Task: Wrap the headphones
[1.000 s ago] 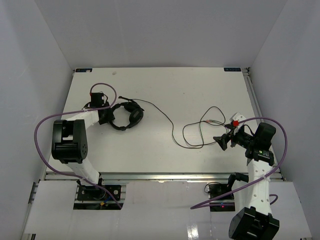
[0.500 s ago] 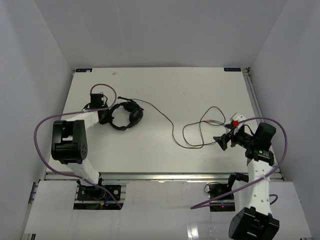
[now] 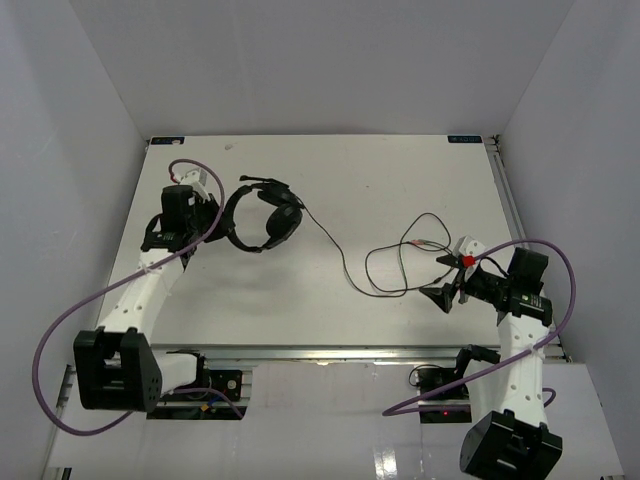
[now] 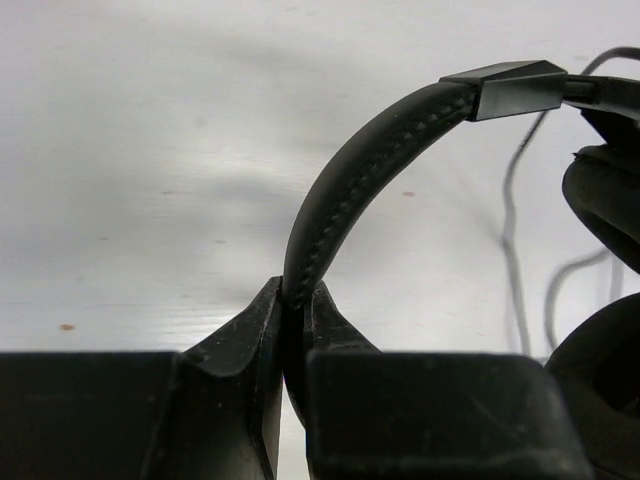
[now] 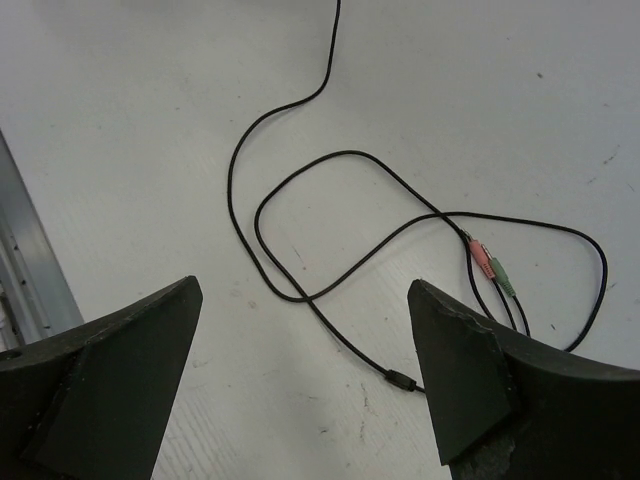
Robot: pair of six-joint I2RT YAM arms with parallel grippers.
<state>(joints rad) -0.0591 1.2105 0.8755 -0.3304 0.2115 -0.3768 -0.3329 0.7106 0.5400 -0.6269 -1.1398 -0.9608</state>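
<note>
Left end effector is clamping the headphones by the stitched headband, jaws pressed together on the band's edge. Right end effector is hovering with its jaws wide apart and nothing in them.

The headphones are hanging over the far-left part of the surface; they are lifted off it. The arch is facing left toward the left end effector and the earcups are pointing right. The long axis is running left to right.

The cable is trailing right into loose loops under the right end effector, ending in pink and green plugs.

Judgement: to wrap well, the left grip is needing to stay firm and level while the right end effector takes the cable close to the plugs and feeds turns without kinks.
</note>
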